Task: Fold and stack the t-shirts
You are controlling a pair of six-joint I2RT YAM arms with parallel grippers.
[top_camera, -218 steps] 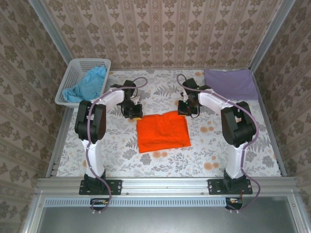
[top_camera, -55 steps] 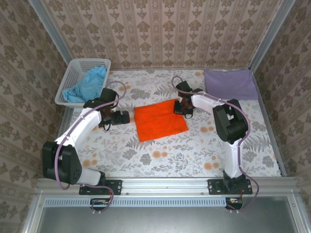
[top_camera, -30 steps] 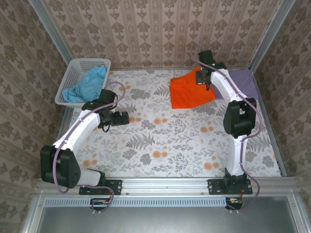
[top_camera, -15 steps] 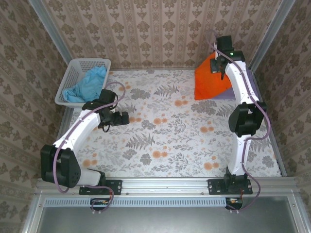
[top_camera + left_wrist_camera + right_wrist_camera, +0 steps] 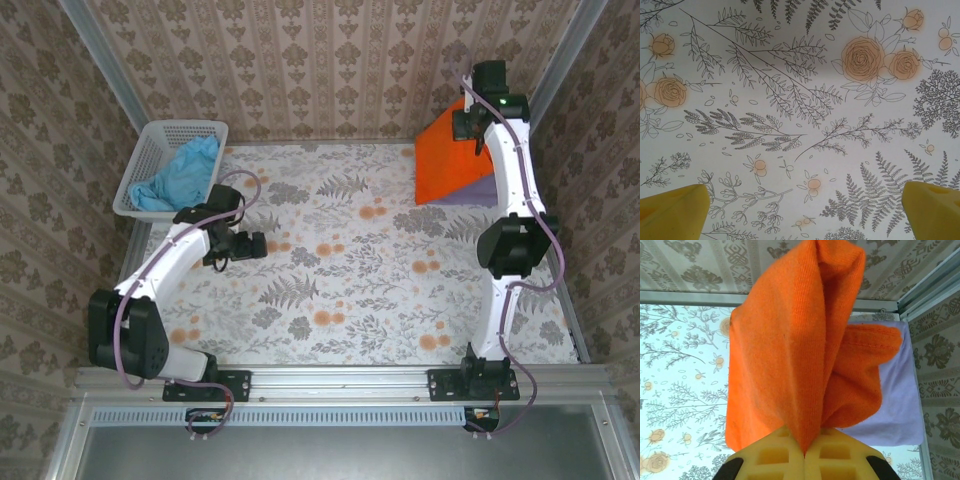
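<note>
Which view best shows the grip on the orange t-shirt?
Right wrist: the orange t-shirt is close up, its bunched fabric pinched between the right claw's shut fingers. Top external shows it small, hanging above the lavender t-shirt at the far right corner.

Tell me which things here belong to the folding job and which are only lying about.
Job: orange t-shirt, hanging from the shut right hand; lavender t-shirt, flat below it; light blue t-shirt, in the white basket.
Lying about: white basket; flowered table cover.
</note>
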